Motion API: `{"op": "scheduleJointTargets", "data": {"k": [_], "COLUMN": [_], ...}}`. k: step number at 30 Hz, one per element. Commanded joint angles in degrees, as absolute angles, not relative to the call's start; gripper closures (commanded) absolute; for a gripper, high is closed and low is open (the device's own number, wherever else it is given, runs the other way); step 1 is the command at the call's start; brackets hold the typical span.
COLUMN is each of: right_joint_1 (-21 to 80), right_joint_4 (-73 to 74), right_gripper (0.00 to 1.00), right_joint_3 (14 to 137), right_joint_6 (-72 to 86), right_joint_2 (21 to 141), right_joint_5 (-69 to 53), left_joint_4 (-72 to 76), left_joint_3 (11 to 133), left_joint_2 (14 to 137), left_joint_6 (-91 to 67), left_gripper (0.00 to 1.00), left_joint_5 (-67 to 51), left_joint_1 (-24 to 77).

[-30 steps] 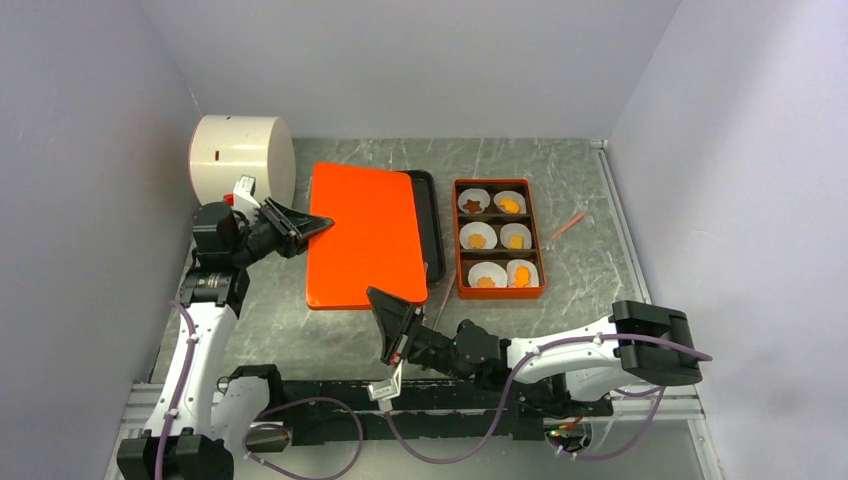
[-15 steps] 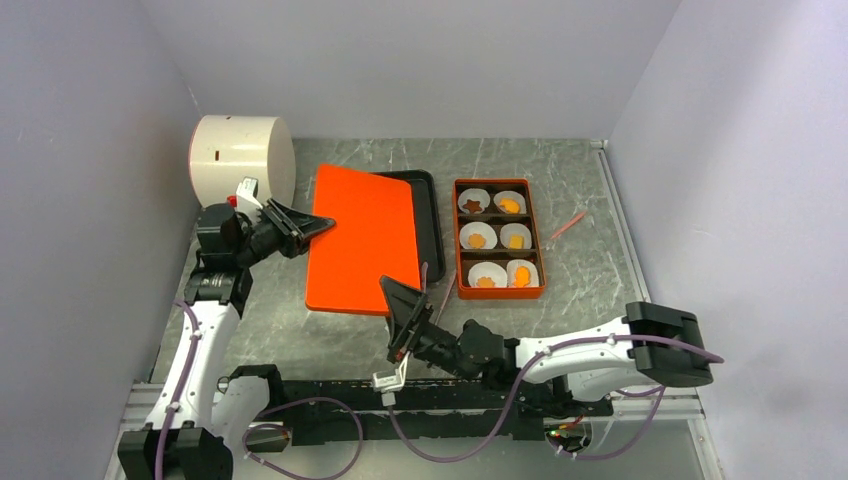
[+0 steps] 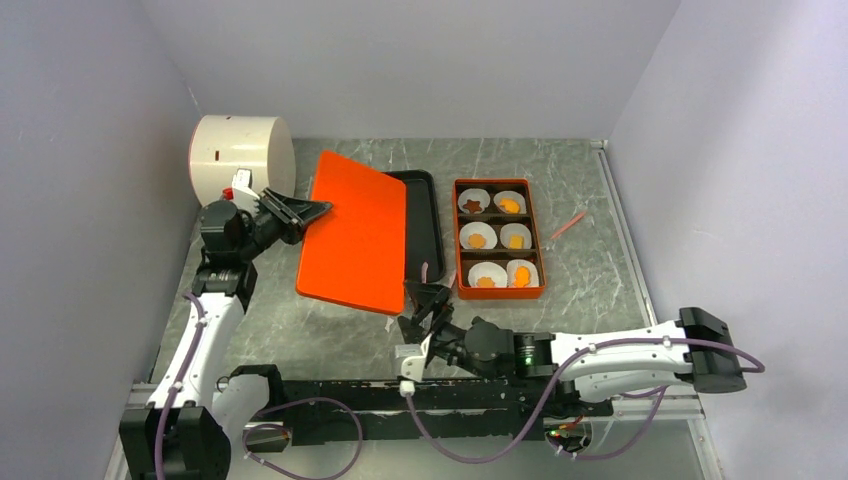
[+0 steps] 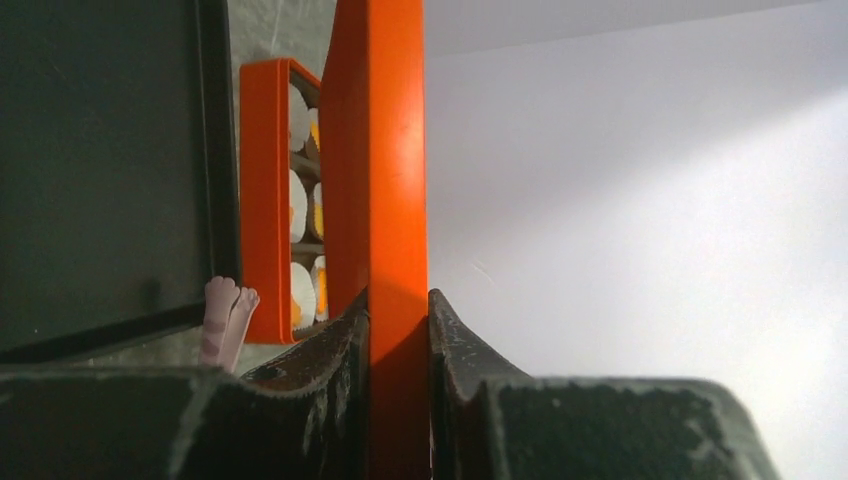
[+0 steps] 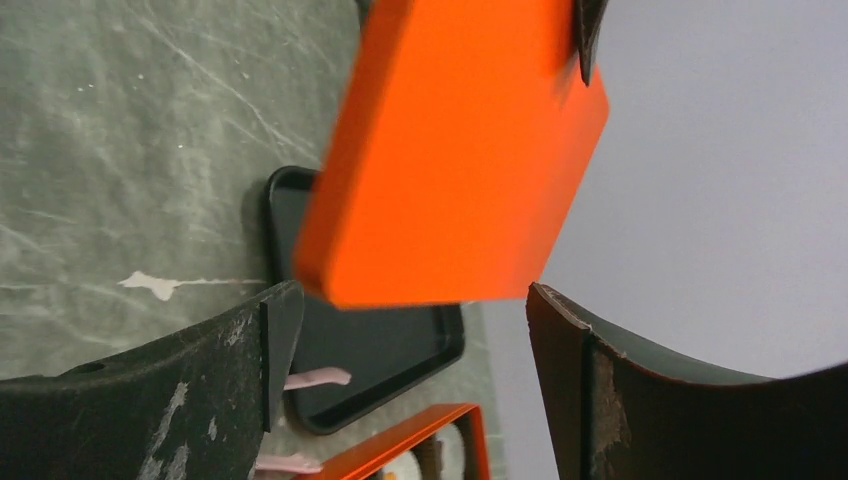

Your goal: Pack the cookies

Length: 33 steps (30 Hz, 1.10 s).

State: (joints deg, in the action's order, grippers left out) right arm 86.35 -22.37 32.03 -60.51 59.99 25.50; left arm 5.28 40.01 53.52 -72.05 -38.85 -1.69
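Note:
The cookies (image 3: 477, 240) lie in white paper cups inside the orange box (image 3: 498, 294): several orange ones and a brown star (image 3: 471, 206). My left gripper (image 3: 318, 208) is shut on the far left edge of the orange lid (image 3: 355, 235), which it holds tilted above the table. The left wrist view shows the lid (image 4: 395, 180) edge-on, clamped between the fingers of the gripper (image 4: 398, 300). Just off the lid's near right corner my right gripper (image 3: 425, 305) stands open, touching nothing. From the right wrist, the lid (image 5: 450, 150) hangs beyond the open gripper (image 5: 410, 335).
A black tray (image 3: 427, 215) lies partly under the lid, left of the box. Pink tongs (image 3: 425, 272) rest by the tray's near corner. A pink stick (image 3: 567, 225) lies right of the box. A white cylinder (image 3: 240, 155) stands at the back left.
My right gripper opened, let go of the lid's near edge and drew back toward the near right. The lid, held by the left gripper alone, swung left and tilted.

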Motion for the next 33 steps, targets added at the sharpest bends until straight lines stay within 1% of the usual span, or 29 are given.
{"op": "scheduleJointTargets", "data": {"k": [1,4,7,9,12,16,23,29,33], "right_joint_1": [86.26,85.20,81.03,74.70,61.73,47.28,23.32,3.73,-5.84], "right_joint_4": [-15.11,-11.88,-10.26,-8.52,-6.63,-7.39,1.21,1.07,-2.93], "right_gripper": [0.12,0.09,0.04,0.03,0.01,0.00,0.00,0.00,0.00], "right_joint_3": [34.71,35.50,36.75,37.98,40.19,40.98,47.16,46.99,46.08], "right_joint_6": [-45.42,-40.03,-32.32,-26.67,-16.61,-6.50,12.96,25.71,29.65], "right_joint_2": [53.77,51.43,50.73,50.76,51.18,53.10,62.41,69.33,75.57], "right_joint_5": [25.73,25.03,27.12,25.52,22.49,20.71,12.54,0.95,-8.90], "left_joint_4": [16.86,21.99,24.88,25.15,26.68,29.71,37.04,43.23,44.02], "left_joint_3": [38.53,36.07,35.01,35.02,34.37,32.52,30.21,29.89,31.53], "left_joint_2": [54.17,54.54,55.26,55.62,55.94,56.16,59.33,63.53,67.36], "left_joint_6": [-76.26,-79.62,-81.18,-81.04,-81.56,-83.07,-84.88,-85.30,-83.54], "left_gripper": [0.95,0.95,0.95,0.95,0.95,0.95,0.95,0.95,0.95], "left_joint_5": [-36.76,-35.66,-34.65,-33.81,-32.23,-29.00,-23.14,-19.60,-16.99], "left_joint_1": [-0.92,-0.41,-0.34,1.79,3.43,6.31,13.34,18.34,21.31]}}
